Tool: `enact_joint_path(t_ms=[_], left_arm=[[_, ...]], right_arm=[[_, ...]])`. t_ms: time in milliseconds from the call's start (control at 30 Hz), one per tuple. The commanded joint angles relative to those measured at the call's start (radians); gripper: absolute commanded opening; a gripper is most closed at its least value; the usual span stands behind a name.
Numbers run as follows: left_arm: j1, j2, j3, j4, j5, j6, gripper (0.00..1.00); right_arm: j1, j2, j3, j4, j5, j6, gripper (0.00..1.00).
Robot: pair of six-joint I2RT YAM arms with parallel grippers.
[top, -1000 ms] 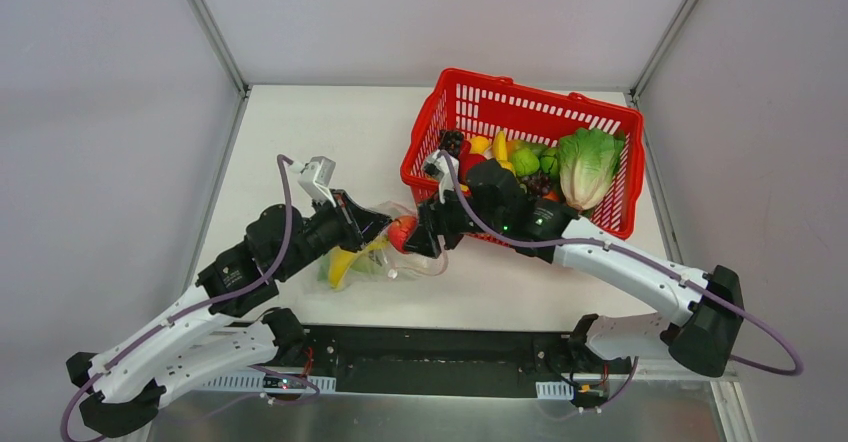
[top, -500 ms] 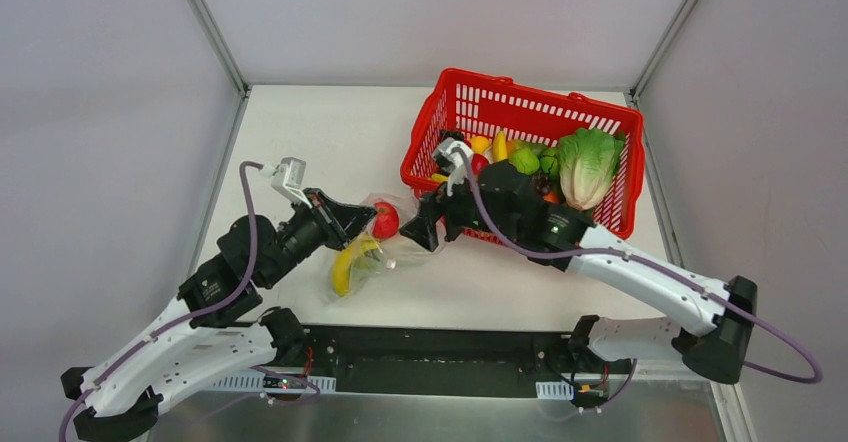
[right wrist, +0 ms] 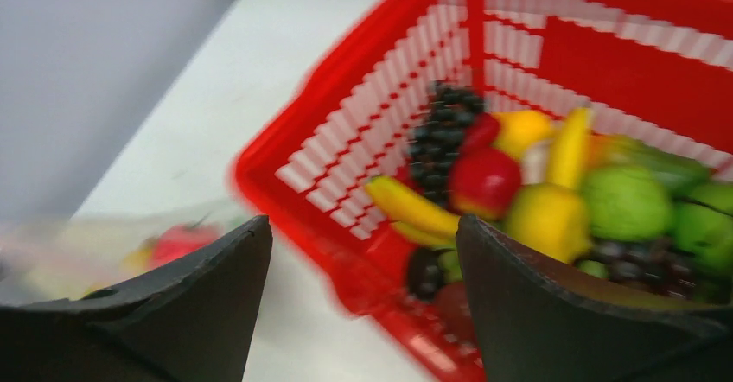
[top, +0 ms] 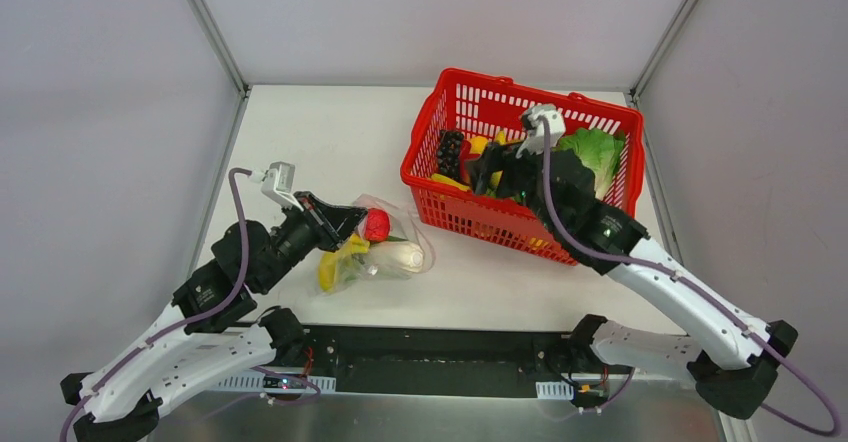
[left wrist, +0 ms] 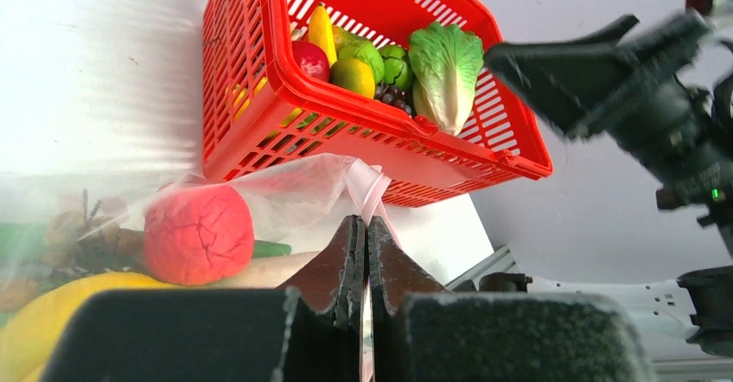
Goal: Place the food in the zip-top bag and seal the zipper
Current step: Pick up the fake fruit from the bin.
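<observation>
1. The left pincer (left wrist: 364, 224) sits at the lower centre of the left wrist view. Its two fingers are pressed together on the pinkish zipper (left wrist: 374, 190) of the zip-top bag (top: 405, 237), with the film pinched between them.
2. In the top view the bag lies on the white counter (top: 320, 132), left of centre. It is near the lower-left corner of the red mesh basket (top: 520, 89); whether the two touch cannot be told. The mouth edge of the bag is at the pincer.
3. Several pieces of food are inside the bag:
   - The round red fruit (top: 376, 225) is just beside the pincer tips.
   - The yellow banana bunch (top: 333, 270) is below and left of the red fruit.
   - The white oval piece (top: 400, 257) is to the right of the banana bunch.
   - In the left wrist view, a sliver of the long green vegetable (left wrist: 272, 248) shows at the lower right of the red fruit.
4. The right pincer (right wrist: 361, 226) is spread wide and holds nothing. In the top view it hangs over the basket, right of centre in the upper half of the frame.
5. The basket holds a lettuce (top: 590, 152) at its right end, dark grapes (right wrist: 441, 131) toward its left, and yellow, red and green pieces in between. The right wrist view is blurred, so finer detail there cannot be told.
</observation>
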Motion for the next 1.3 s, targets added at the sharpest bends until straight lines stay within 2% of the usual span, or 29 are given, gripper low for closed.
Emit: enact_joint_path(t_ms=[0,133,267,433,600,700,833,1000,1100,1267], left_arm=[[0.009,0.012,-0.023,0.066,0.018,-0.029,0.00],[0.008,0.017,-0.036,0.079,0.030,-0.037,0.00],[0.009,0.026,-0.039,0.084,0.034,-0.036,0.00],[0.008,0.034,-0.035,0.087,0.042,-0.031,0.00],[0.009,0.033,-0.038,0.080,0.042,-0.031,0.00],[0.009,0.030,-0.043,0.085,0.039,-0.033,0.00],[0.009,0.031,-0.038,0.083,0.038,-0.031,0.00],[0.008,0.030,-0.039,0.078,0.034,-0.033,0.00],[0.008,0.030,-0.038,0.084,0.033,-0.036,0.00],[0.008,0.035,-0.041,0.083,0.037,-0.040,0.00]], right_arm=[[-0.219,0.052,0.105,-0.153,0.081,0.083,0.80],[-0.437,0.146,0.159,-0.295,-0.137,0.137,0.83],[-0.538,0.267,0.177,-0.389,-0.290,0.134,0.84],[-0.553,0.376,0.157,-0.377,-0.414,0.139,0.84],[-0.553,0.469,0.174,-0.352,-0.374,0.116,0.85],[-0.552,0.569,0.233,-0.404,-0.354,0.112,0.84],[-0.532,0.659,0.288,-0.467,-0.359,0.088,0.75],[-0.519,0.649,0.280,-0.456,-0.319,0.086,0.47],[-0.518,0.591,0.263,-0.419,-0.333,0.088,0.40],[-0.519,0.465,0.180,-0.303,-0.381,0.096,0.39]])
